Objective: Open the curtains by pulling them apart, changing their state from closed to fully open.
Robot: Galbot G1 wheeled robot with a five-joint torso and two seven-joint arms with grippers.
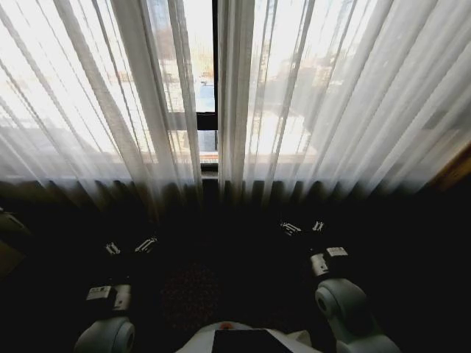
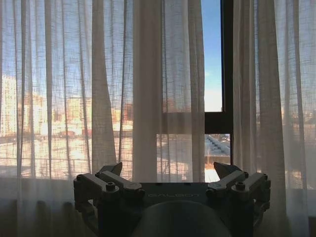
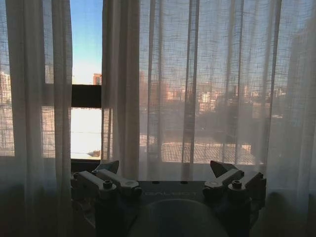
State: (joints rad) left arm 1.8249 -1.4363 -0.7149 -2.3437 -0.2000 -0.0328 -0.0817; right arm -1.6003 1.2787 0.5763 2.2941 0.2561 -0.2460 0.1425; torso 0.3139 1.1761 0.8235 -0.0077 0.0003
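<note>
Room: a bright window with a city beyond it; the black window frame bar (image 1: 215, 88) runs upright in the middle, and the floor below the sill lies in deep shadow.
Curtains: the left panel (image 1: 96, 95) and the right panel (image 1: 331, 95) hang from above to the dark floor line, covering most of the glass, with only a narrow gap between their inner edges where the frame shows. Mostly closed yet.
Handling, as I judge it: sheer, loosely woven, light and soft; it will bunch and slide rather than resist, and a thin pinch could slip off or snag the weave.
Where to take hold: the thick gathered pleat at each inner edge (image 2: 148, 98) (image 3: 118, 98), just beside the gap.
Left gripper (image 2: 171, 173): low in front of the left panel, jaws spread wide, holding nothing, apart from the fabric.
Right gripper (image 3: 168, 170): low in front of the right panel, jaws likewise spread and empty.
</note>
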